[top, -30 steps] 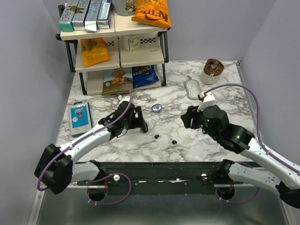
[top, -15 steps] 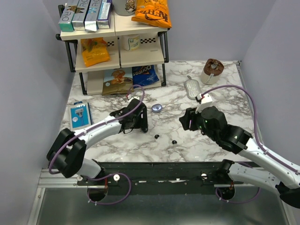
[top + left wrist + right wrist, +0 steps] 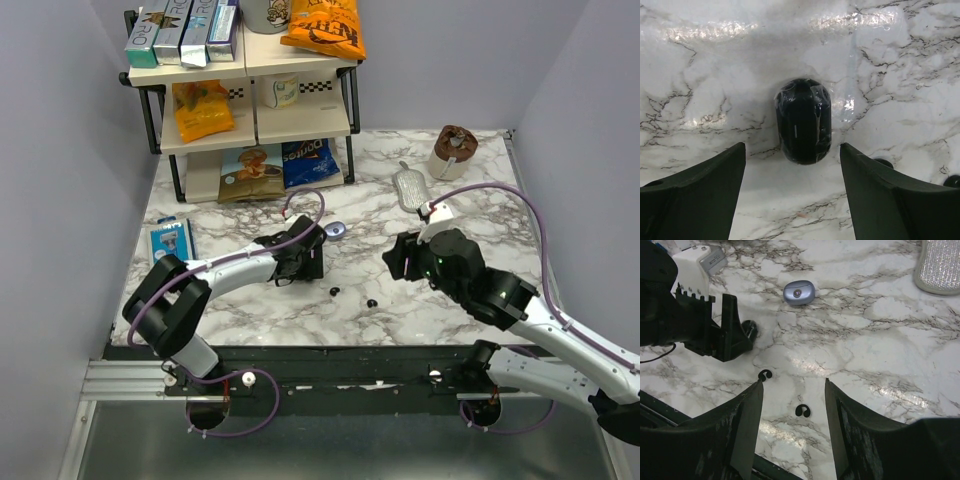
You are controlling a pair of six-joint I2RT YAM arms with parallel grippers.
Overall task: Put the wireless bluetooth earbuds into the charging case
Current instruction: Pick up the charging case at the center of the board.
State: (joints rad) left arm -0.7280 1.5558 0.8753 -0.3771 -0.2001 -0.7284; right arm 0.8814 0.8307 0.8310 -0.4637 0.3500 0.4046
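Note:
The charging case [image 3: 802, 121], a glossy black oval, lies on the marble just ahead of my left gripper [image 3: 792, 147]. That gripper is open, one finger on each side of the case's near end, touching nothing. In the right wrist view the case [image 3: 749, 330] peeks out beside the left gripper's finger. Two tiny black earbuds lie apart on the marble, one [image 3: 334, 291] near the left gripper [image 3: 310, 262], the other [image 3: 371, 302] further right. My right gripper [image 3: 793, 381] hovers open above them, with both earbuds well below its fingers.
A small lavender oval case [image 3: 334, 231] lies just behind the left gripper. A shelf rack [image 3: 250, 90] with snack packs stands at the back left. A blue packet [image 3: 168, 248] lies at the left, a silver mesh pad [image 3: 410, 188] and a brown cup [image 3: 452, 150] at the back right.
My left gripper has come down towards the black case, and its jaws have narrowed a little. The right arm has barely moved.

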